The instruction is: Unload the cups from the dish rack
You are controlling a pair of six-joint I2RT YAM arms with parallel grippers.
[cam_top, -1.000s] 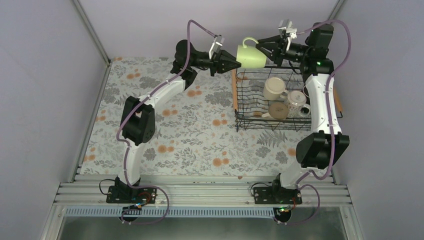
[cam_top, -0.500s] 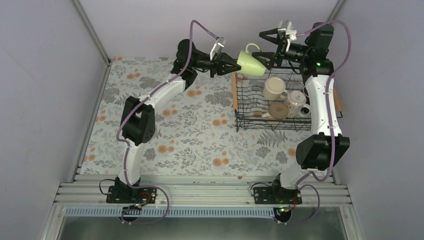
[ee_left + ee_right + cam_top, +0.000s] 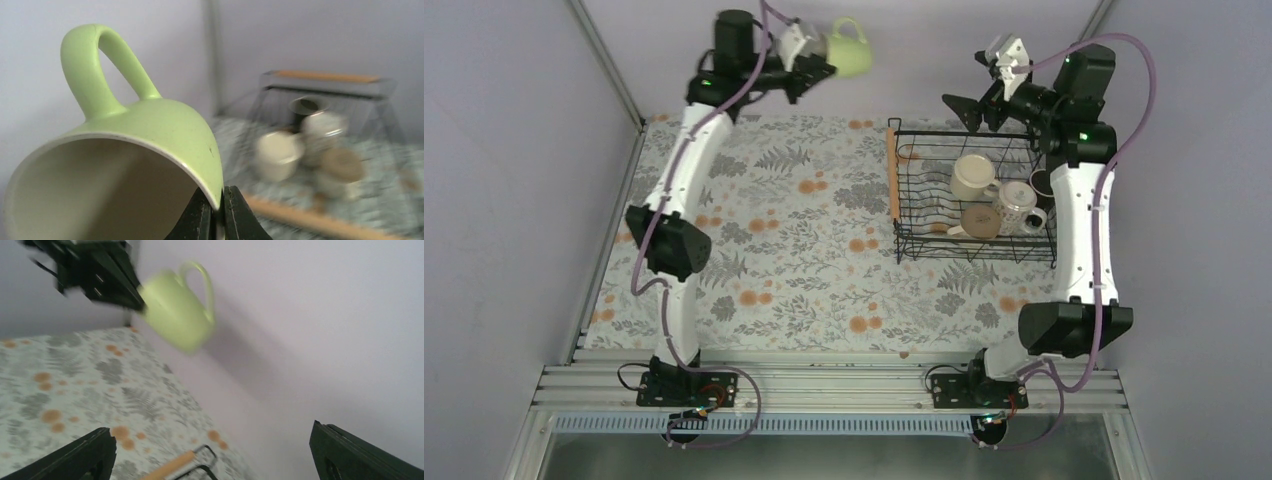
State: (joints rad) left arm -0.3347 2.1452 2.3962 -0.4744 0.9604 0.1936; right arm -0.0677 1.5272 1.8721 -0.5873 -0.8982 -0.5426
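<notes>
Handover: the pale green mug [image 3: 849, 58], a second ago shared by both grippers over the dish rack [image 3: 892, 185], is now travelling with the left gripper [image 3: 822, 66] alone.
Left gripper: clamping the mug's rim and carrying it high above the table's [image 3: 804, 270] far edge.
Right gripper [image 3: 972, 108]: fingers spread wide, holding nothing, hovering at the rack's far edge.
Rack: sitting at the far-right corner, with four cups [image 3: 971, 177] awaiting removal.

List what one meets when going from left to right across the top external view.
green mug → rack's wooden bar → cream cup → patterned cup
</notes>
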